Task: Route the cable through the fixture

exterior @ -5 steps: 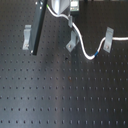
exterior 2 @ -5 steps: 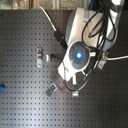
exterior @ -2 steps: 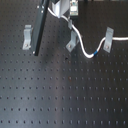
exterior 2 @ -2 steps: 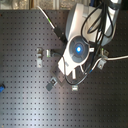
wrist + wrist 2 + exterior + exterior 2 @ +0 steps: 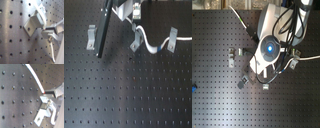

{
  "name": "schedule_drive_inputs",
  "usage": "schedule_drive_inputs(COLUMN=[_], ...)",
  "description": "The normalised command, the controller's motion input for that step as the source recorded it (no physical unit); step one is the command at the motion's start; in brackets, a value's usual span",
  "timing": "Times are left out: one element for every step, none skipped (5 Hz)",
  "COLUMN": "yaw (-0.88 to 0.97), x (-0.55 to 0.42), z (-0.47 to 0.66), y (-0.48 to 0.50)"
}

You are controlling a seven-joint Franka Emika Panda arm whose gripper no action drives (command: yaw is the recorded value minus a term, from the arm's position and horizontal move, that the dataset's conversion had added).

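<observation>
Three grey clip fixtures stand on the black perforated board in the first exterior view: left (image 5: 91, 38), middle (image 5: 136, 41), right (image 5: 172, 39). The white cable (image 5: 150, 46) hangs from my gripper (image 5: 137, 23), curves down past the middle clip, rises to the right clip and runs off to the first exterior view's right. My gripper sits just above the middle clip and looks shut on the cable partway along it. In the first wrist view the clip (image 5: 34, 22) is close beside the fingertips (image 5: 50, 30). In the second wrist view the cable (image 5: 35, 77) runs to the fingers. A blue band shows on the cable near the right clip.
A long black bar (image 5: 106, 27) leans between the left and middle clips. In the second exterior view the arm's body with a blue light (image 5: 269, 48) covers the board's middle, and a small blue object (image 5: 193, 89) lies at the left edge.
The arm has shifted toward the top of the second exterior view, carrying the cable with it. The clips have not moved.
</observation>
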Motion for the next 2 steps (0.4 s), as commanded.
schedule_drive_inputs(yaw=[0.16,0.00], x=[0.040,0.000], z=[0.48,0.01], y=[0.008,0.000])
